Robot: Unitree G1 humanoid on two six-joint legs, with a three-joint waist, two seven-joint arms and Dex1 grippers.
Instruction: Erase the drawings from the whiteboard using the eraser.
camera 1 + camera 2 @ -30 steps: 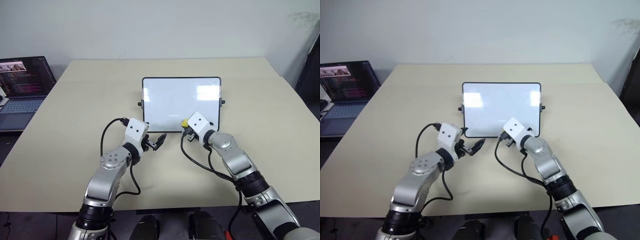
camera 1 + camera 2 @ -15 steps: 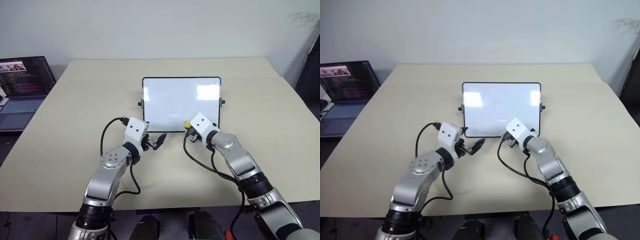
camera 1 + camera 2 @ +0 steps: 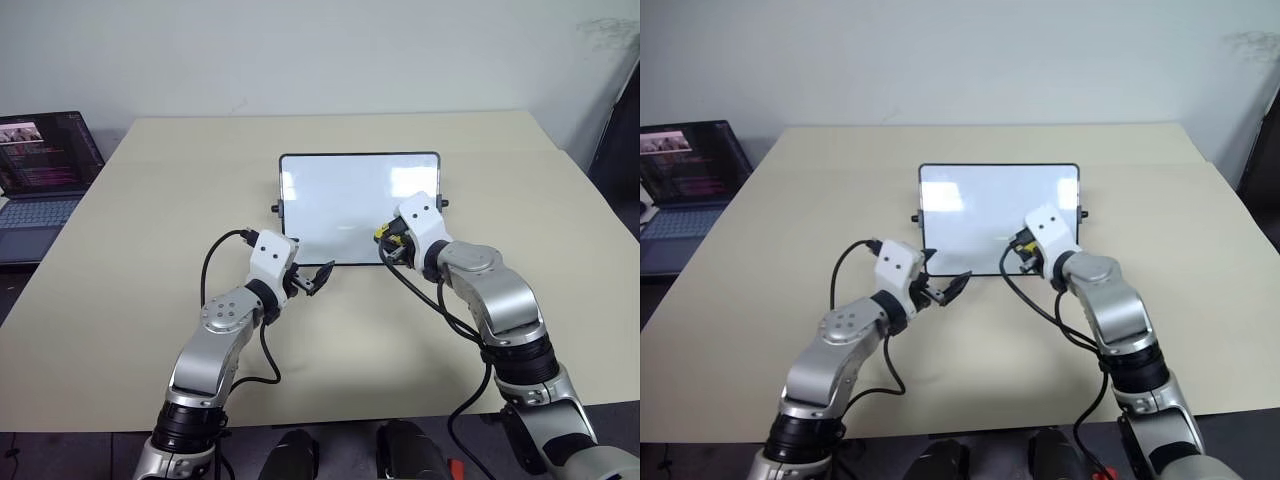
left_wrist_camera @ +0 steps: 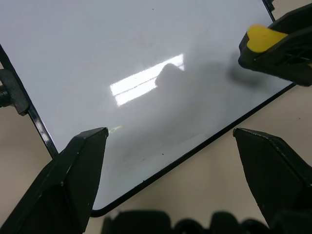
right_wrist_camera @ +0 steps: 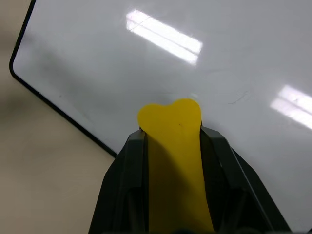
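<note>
Two robot arms reach over a beige surface (image 3: 120, 260) toward a whiteboard (image 3: 340, 195) propped at a tilt in front of them. The right claw (image 3: 386, 236) is clamped on a yellow eraser (image 5: 173, 161), whose rounded tip sticks out past the black fingers (image 5: 124, 195). That tip sits against or just off the board's lower right part; which one cannot be told. Beyond the eraser tip, the board's face looks glossy white, with bright window-like reflections and only a faint thin trace near the tip (image 5: 239, 99). Clear drawings cannot be made out anywhere on the face. The board's black frame and rounded lower corner lie just beside the right claw.

The left claw (image 3: 318, 279) hangs just in front of the board's lower left edge, apart from it, with its two black fingers (image 4: 73, 180) spread wide and nothing between them. From the left wrist, the eraser-holding claw (image 4: 273, 46) appears across the board from the left claw. A laptop (image 3: 40, 170) with a lit screen sits well away, far off to the left claw's outer side.
</note>
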